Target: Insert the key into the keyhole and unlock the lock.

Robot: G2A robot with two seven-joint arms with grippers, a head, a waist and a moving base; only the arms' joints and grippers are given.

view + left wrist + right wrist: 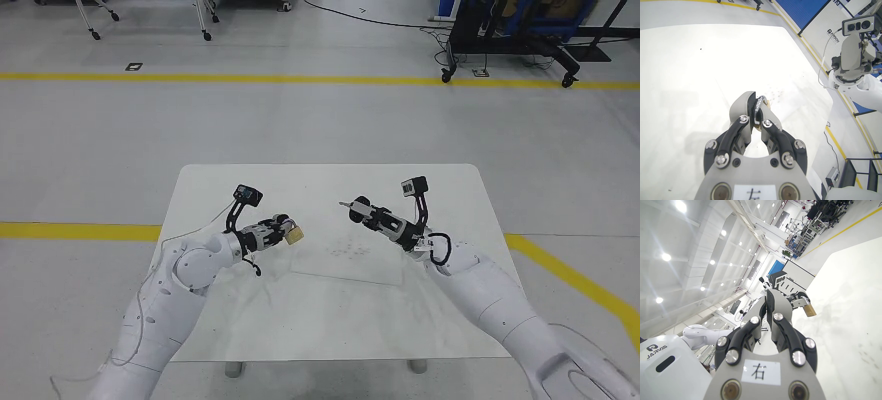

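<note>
Brass padlock [809, 310] in left end effector [758, 102], apart from probable key [346, 205]

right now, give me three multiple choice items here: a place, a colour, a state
1. Where is the brass padlock with the silver shackle? A inside a box B held in the left gripper C hanging on a hook
2. What colour is the padlock's body? A red B black C brass-gold
3. The small metal key is: A inside the keyhole B clear of the padlock, held in the right gripper C snapped in half
Answers: B, that gripper is shut on the shackle; C, gold body in the right wrist view; B, the top view shows a gap between key and padlock.
</note>
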